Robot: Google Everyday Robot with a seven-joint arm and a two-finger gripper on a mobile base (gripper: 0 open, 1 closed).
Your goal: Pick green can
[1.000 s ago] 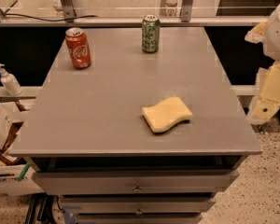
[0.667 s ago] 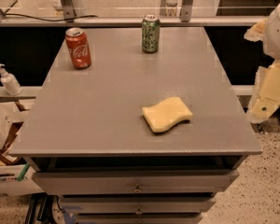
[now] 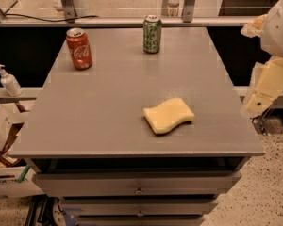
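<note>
Moved since prior frames: no displacement noted for cans or sponge; gripper found at approx. the same spot off the table's right side.
Gripper: pale cream unit, seen at right edge of view, beyond the table's right edge and apart from it, below a white arm section. No contact with any item is observed.
Jaw state: cannot be told from this view.
Green can: upright on the table, near the far edge, approx. centre-right of the top. Dark green body w/ pale markings, silver top. Nothing is touching it; well apart from the gripper.
Red cola can: upright, far-left part of the top, to the left of the green can and slightly nearer the camera. The two cans are set well apart.
Sponge: yellow, wavy outline, laid flat on the near-right part of the top, well apart from both cans.
Table: grey flat top; drawers w/ small knobs are seen below the front edge.
Pump bottle: white, standing on a low ledge left of the table.
Bag: white, on the floor at lower left, beside the table; contents not identified.
Background: a rail w/ metal posts is seen behind the far edge.
</note>
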